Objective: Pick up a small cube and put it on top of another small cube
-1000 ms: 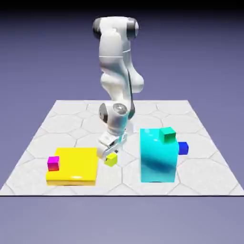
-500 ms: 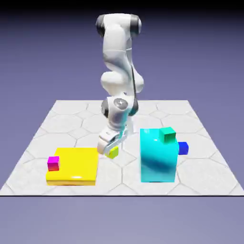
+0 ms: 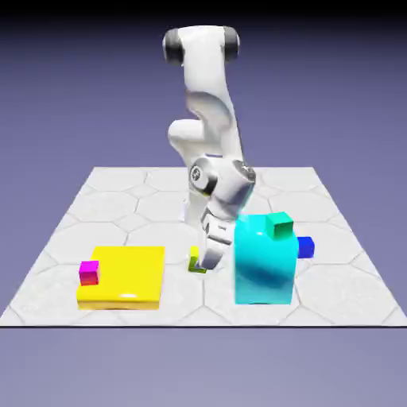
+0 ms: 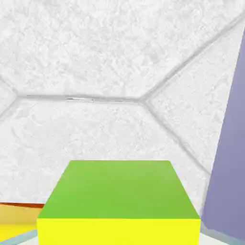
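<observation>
Between the yellow slab (image 3: 122,276) and the cyan block (image 3: 263,261), the gripper (image 3: 205,261) is clamped on the lime cube (image 3: 195,259), lifted off the table (image 3: 111,199) for carrying; the dark blue cube (image 3: 305,247) waits behind the block's right.

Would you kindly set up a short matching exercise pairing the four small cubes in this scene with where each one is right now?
Things:
1. lime cube
2. teal-green cube
3. dark blue cube
4. magenta-and-red cube

Places:
A. on the yellow slab
B. on top of the cyan block
C. in the gripper
D. on the table behind the cyan block's right side

Pairs: 1-C, 2-B, 3-D, 4-A
</observation>
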Robot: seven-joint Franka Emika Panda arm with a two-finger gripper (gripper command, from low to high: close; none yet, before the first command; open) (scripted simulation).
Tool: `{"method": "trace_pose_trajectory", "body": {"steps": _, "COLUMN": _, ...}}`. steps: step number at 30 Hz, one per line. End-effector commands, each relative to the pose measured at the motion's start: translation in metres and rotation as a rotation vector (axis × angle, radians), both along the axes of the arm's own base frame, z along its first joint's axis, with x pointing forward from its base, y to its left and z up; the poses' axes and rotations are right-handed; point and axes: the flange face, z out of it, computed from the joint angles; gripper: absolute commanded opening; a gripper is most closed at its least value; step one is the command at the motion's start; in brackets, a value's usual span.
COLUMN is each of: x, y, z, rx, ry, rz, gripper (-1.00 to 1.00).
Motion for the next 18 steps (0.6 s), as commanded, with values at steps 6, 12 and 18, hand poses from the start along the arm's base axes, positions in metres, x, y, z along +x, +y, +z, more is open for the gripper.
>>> {"method": "trace_pose_trajectory", "body": {"steps": 6, "x": 0.03, "y": 0.127, "z": 0.056, "rx": -0.131, "ry": -0.076, "rz": 0.319, "gripper": -1.0}}
{"method": "trace_pose_trajectory", "body": {"steps": 12, "x": -0.039, "y": 0.259, "z": 0.068, "rx": -0.041, "ry": -0.112, "rz": 0.384, "gripper": -1.0}}
{"method": "trace_pose_trajectory", "body": {"steps": 18, "x": -0.129, "y": 0.289, "z": 0.032, "rx": 0.12, "ry": -0.04, "rz": 0.197, "gripper": -1.0}}
